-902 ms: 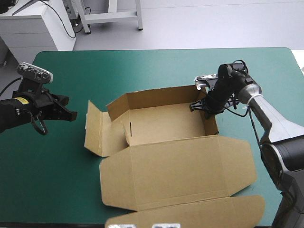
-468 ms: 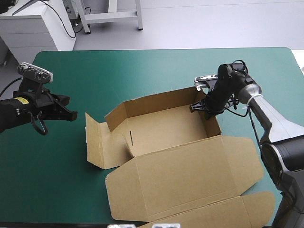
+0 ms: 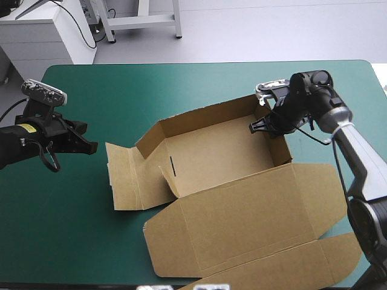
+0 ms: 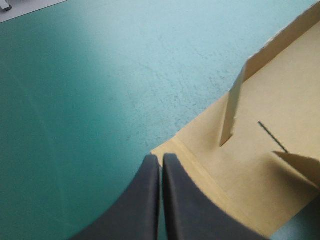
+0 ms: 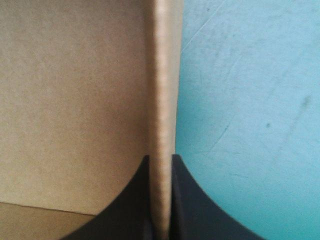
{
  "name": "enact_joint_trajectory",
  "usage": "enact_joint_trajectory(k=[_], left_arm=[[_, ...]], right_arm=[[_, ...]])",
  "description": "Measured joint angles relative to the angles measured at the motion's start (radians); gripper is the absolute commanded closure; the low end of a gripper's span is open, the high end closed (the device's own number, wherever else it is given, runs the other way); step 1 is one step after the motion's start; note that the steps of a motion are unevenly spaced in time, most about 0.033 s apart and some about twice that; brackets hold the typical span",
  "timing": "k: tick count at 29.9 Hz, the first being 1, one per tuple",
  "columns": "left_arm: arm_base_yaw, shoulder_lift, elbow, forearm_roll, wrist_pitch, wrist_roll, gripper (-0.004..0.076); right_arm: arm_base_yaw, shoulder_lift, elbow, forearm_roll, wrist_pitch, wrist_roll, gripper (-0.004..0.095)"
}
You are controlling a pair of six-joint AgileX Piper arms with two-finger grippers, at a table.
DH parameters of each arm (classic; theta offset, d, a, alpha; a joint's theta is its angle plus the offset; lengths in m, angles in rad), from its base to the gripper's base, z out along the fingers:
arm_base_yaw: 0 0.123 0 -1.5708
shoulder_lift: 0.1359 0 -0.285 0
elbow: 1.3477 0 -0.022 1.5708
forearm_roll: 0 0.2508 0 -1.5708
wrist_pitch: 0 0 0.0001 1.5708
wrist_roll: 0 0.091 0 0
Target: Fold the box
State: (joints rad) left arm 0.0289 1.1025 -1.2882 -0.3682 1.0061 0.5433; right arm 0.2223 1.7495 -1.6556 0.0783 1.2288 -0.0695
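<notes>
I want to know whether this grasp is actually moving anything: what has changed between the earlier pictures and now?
The right end effector, still shut on the right wall of the brown cardboard box, moved right and away from the robot. This dragged the box rightward and turned it slightly. The left end effector stayed where it was at the left, shut and holding nothing.

Seemingly a lab: teal-green table (image 3: 181, 84), white cabinet (image 3: 42, 37) with black cables (image 3: 86, 31), metal frame (image 3: 145, 22) on pale floor (image 3: 272, 30).
</notes>
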Motion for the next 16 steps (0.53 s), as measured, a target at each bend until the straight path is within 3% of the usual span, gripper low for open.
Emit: enact_joint_trajectory(k=[16], left_arm=[[0.0, 0.024, 0.0, 0.074, -0.015, 0.001, 0.0716]], right_arm=[[-0.246, -0.247, 0.0, 0.183, 0.012, -0.124, 0.0928]])
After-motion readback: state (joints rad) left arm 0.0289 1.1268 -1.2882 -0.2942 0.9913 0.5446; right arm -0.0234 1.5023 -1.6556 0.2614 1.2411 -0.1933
